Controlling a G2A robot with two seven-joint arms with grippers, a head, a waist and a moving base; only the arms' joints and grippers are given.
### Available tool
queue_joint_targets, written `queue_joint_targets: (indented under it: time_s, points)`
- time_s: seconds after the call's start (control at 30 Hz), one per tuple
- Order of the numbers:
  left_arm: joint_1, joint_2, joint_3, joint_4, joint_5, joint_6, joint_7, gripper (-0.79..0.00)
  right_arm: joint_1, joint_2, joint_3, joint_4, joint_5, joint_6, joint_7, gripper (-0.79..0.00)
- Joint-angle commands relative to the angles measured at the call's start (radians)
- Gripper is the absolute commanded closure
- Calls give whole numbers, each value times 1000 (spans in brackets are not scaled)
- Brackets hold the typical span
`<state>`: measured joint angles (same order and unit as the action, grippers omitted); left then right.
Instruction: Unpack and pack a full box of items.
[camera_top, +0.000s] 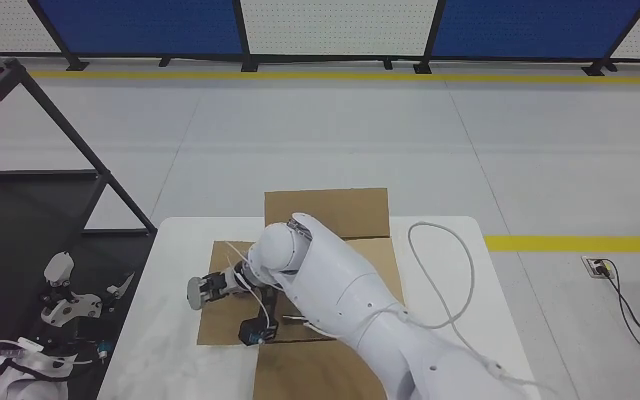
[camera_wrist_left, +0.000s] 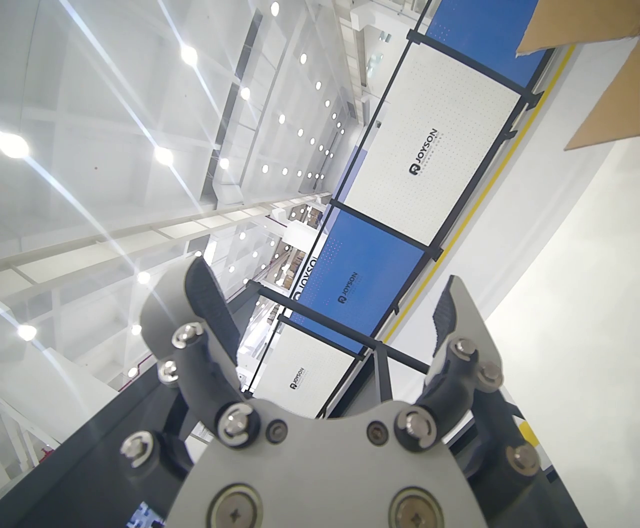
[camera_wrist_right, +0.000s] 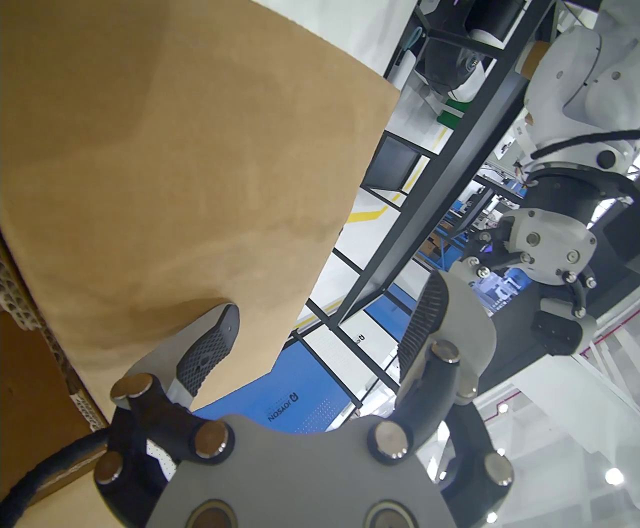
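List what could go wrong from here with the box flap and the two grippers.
1. The right gripper has its jaws open. One pad seems to lie against the cardboard flap rather than clamp it, so the flap may slip away or crease if pushed.
2. The left gripper, jaws open and empty, sits well away from the right one at the box. The two are unlikely to knock each other on the next move.

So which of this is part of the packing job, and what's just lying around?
Job: cardboard box, flaps open; left gripper and right gripper, both open.
Lying about: white cable on the table; black rack beside it.
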<state>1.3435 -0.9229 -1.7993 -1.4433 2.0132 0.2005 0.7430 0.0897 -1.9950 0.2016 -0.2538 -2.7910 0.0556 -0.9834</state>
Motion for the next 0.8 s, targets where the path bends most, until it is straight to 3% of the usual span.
queue_joint_targets:
  time_s: [0.0,0.33,0.77]
  points:
    - [0,0,0,0,0,0,0,-785,6,4,4,-1,8,14,8,-785]
    - [0,0,0,0,0,0,0,-785,25,35,42,9,73,119,38,-785]
    - [0,0,0,0,0,0,0,-785,10,119,118,25,202,354,1,-785]
